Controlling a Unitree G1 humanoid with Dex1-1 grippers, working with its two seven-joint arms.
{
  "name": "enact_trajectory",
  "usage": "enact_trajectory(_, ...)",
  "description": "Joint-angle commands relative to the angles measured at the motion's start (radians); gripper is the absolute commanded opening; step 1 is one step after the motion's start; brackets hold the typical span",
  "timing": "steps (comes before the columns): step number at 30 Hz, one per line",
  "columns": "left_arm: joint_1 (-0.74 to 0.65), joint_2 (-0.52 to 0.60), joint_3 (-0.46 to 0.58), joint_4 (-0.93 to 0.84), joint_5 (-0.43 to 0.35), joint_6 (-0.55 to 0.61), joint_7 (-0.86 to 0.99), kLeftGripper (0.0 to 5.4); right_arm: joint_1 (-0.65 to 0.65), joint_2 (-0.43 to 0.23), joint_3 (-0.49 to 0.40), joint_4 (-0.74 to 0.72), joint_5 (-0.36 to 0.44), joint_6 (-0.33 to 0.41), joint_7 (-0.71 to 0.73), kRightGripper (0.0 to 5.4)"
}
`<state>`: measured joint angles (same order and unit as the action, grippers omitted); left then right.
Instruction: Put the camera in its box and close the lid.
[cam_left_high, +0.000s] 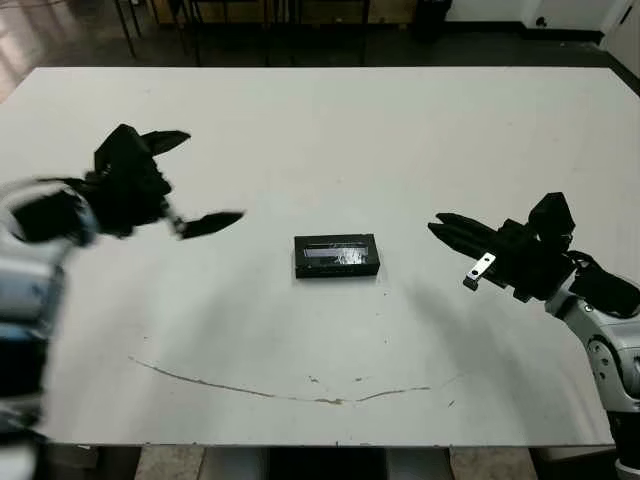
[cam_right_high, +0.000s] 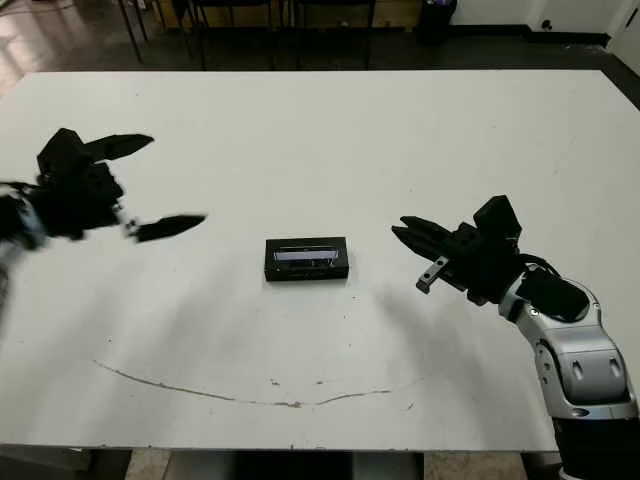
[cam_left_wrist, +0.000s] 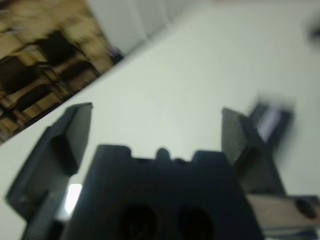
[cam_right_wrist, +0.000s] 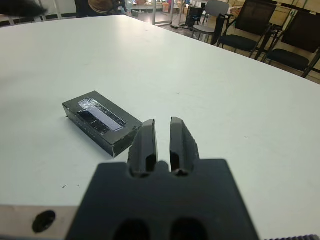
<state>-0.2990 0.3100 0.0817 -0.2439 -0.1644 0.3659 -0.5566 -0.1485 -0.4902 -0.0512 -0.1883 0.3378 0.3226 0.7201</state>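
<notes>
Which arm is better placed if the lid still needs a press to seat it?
Right, probably. The right gripper, fingers nearly together, points at the box from beside it and looks nearer. The left gripper is spread wide, raised and motion-blurred. The lid already sits on the box, so pressing may be unnecessary.

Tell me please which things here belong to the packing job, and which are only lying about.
Belong to the job:
- box, with its lid already on
- left gripper, open
- right gripper, shut

Lying about:
- thin brown streak on the table
- chairs beyond the table
</notes>
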Motion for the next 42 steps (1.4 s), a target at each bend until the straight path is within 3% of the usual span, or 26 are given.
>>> enact_trajectory(1,0.031,-0.124,-0.070,-0.128,-0.005,0.107,0.152,3.53,0.009,-0.004,-0.006,-0.004,-0.003,0.005,-0.016,0.00)
enact_trajectory(8,0.006,-0.348,-0.253,-0.151,0.014,0.247,0.365,1.77,0.019,-0.004,-0.011,-0.035,0.005,0.037,-0.043,0.00)
enact_trajectory(15,0.009,-0.435,-0.403,-0.065,0.101,0.299,0.488,0.05,0.026,-0.007,-0.009,-0.046,-0.008,0.021,-0.052,0.00)
enact_trajectory(21,0.013,-0.457,-0.456,0.017,0.158,0.313,0.534,0.02,0.030,-0.004,-0.008,-0.044,-0.006,0.014,-0.052,0.00)
enact_trajectory(26,0.037,-0.425,-0.506,0.058,0.226,0.396,0.543,0.02,0.027,-0.006,-0.006,-0.043,-0.005,0.011,-0.048,0.00)
enact_trajectory(42,0.195,-0.369,-0.450,-0.001,0.176,0.507,0.451,0.02,0.023,-0.004,-0.002,-0.042,0.008,0.028,-0.041,0.00)
